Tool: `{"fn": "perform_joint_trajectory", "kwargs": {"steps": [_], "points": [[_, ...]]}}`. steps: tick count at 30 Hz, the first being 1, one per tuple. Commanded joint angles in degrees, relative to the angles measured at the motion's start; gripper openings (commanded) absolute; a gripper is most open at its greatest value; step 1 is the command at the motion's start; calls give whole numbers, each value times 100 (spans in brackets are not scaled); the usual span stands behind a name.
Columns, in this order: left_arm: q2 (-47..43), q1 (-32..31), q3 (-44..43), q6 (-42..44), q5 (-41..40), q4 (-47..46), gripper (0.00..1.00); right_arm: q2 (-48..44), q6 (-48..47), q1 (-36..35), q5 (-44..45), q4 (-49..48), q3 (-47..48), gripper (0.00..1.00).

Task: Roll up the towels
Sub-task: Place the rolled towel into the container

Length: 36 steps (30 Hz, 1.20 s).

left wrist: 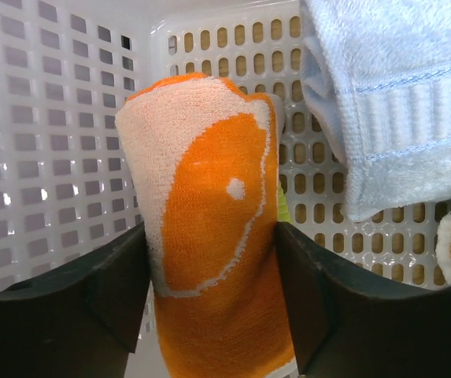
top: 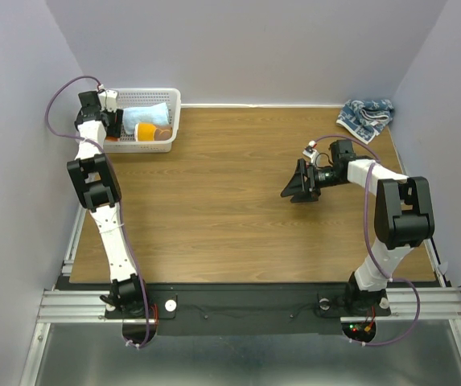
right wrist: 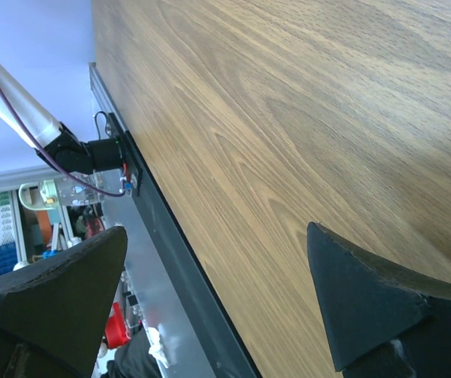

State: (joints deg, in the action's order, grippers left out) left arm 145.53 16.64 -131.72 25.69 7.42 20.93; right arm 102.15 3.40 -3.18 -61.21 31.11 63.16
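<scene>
I had the left gripper (left wrist: 209, 272) opening around the orange-printed towel (left wrist: 201, 197). It was a tight terry roll, its long axis running up the wrist view between the fingers, inside the white mesh basket (top: 146, 95) at the upper left of the top view. A pale blue ribbed towel (left wrist: 398, 102) lay beside it. The right gripper (top: 296, 183) hung wide apart over the wood-grain table (top: 214, 241). The crumpled blue-and-white towel (top: 365, 114) sat in the upper right corner, beyond that claw, so I judged the right arm nearer.
</scene>
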Motion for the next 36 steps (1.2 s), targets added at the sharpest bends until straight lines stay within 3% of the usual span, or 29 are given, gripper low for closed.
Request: {"fn": "perform_joint_trajectory", "kwargs": {"steps": [1, 5, 6, 9, 20, 26, 36], "points": [[-543, 76, -275, -12, 31, 183, 74, -107, -94, -25, -58, 35, 57, 100], [-772, 67, -477, -73, 233, 324, 76, -186, -94, -16, -93, 44, 92, 100], [-920, 50, -538, -99, 321, 368, 86, -195, -94, -25, -102, 44, 100, 100], [-1324, 23, -618, -108, 444, 447, 99, -248, -85, -16, -145, 53, 162, 100], [-2924, -319, -276, 111, 550, 842, 99, -880, -199, -7, 558, 193, 575, 100], [-4618, -1292, 1401, -46, 50, 834, 99, -1460, -270, 81, 1539, 334, 821, 100], [-6783, -2902, 5512, -1118, 436, -166, 99, -2384, -673, 186, 2965, 378, 146, 100]]}}
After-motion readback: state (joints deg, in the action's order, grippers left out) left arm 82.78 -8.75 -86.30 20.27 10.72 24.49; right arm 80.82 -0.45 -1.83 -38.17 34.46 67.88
